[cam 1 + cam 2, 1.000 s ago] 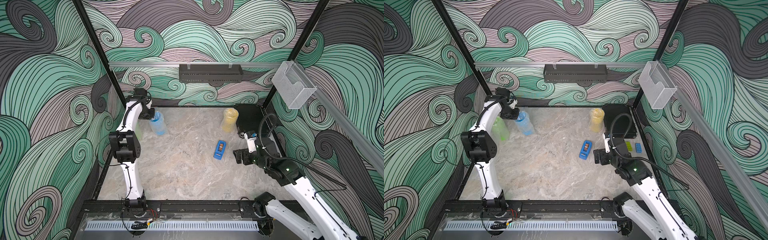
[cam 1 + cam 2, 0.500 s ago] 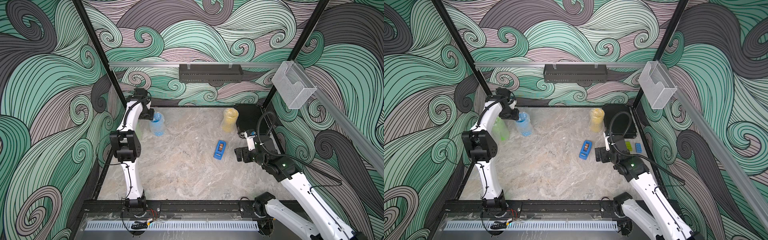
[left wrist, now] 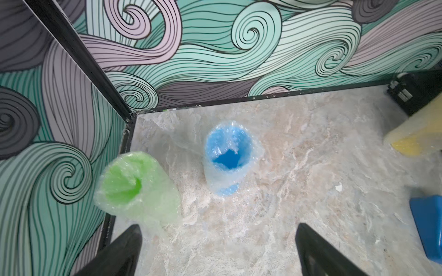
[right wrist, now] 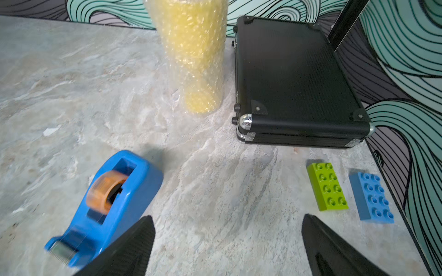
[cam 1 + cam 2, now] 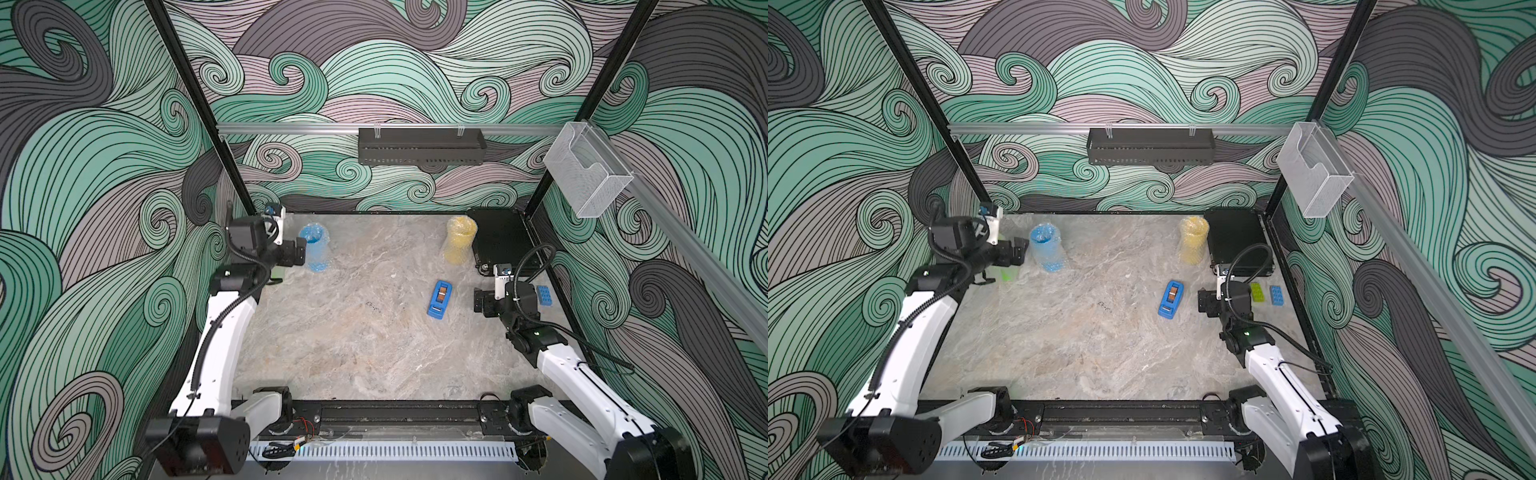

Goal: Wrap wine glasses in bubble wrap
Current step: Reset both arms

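Observation:
Three wine glasses stand upright, each inside a sleeve of bubble wrap. The blue one (image 5: 316, 249) (image 5: 1046, 249) (image 3: 228, 157) is at the back left. The green one (image 3: 134, 186) (image 5: 1009, 274) stands by the left wall, mostly hidden behind the left arm in both top views. The yellow one (image 5: 458, 241) (image 5: 1192, 241) (image 4: 196, 59) is at the back right. My left gripper (image 5: 300, 253) (image 3: 218, 227) is open and empty, just left of the blue glass and clear of it. My right gripper (image 5: 480, 302) (image 4: 227, 216) is open and empty above bare table, right of the tape dispenser.
A blue tape dispenser (image 5: 439, 300) (image 4: 107, 200) lies right of centre. A shut black case (image 5: 500, 241) (image 4: 294, 78) fills the back right corner beside the yellow glass. A green brick (image 4: 327, 186) and a blue brick (image 4: 370, 197) lie by the right wall.
My left gripper has opened and let go of the wrapped blue glass, then risen and drawn back. The right arm has shifted slightly, still open.

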You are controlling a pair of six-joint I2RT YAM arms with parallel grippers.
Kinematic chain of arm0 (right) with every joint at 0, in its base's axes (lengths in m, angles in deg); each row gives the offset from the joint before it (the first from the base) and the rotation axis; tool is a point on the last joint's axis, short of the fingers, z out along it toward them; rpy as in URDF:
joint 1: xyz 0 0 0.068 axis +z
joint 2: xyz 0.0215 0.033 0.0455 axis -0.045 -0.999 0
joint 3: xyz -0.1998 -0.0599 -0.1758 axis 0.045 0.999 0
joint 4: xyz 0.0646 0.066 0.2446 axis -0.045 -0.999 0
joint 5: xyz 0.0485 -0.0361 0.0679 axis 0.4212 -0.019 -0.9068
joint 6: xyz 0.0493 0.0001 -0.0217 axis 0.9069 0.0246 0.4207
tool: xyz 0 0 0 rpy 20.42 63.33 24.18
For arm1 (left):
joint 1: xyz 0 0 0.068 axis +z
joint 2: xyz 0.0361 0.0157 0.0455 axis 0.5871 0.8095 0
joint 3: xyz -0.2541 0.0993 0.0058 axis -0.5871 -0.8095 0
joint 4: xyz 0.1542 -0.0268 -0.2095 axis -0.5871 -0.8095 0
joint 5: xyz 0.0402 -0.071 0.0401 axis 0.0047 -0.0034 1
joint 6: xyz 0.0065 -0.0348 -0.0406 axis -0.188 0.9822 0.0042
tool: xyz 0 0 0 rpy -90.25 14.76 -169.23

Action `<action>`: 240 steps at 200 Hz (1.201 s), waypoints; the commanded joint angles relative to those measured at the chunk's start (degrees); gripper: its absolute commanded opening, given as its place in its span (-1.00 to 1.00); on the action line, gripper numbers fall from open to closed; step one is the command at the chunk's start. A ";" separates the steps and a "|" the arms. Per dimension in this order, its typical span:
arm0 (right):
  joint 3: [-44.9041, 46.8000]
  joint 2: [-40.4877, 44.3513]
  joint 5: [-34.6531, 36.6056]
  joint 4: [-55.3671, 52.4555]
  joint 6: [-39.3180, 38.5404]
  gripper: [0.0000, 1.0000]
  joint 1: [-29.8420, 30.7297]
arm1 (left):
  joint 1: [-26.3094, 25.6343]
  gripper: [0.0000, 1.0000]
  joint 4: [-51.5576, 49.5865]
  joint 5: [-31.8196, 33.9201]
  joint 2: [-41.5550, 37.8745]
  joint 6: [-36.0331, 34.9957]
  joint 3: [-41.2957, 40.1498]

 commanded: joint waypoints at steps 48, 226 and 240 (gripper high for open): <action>5.40 -16.42 -3.10 35.13 0.41 0.98 -6.85 | -0.18 0.97 42.35 -10.32 4.00 -1.56 -32.70; 2.76 -33.78 -1.26 46.21 0.05 0.98 -8.67 | 0.54 0.97 63.48 10.38 24.95 8.30 -33.07; 2.87 -33.91 -1.32 46.79 0.02 0.98 -8.71 | 0.52 0.97 63.73 10.42 24.93 8.30 -33.13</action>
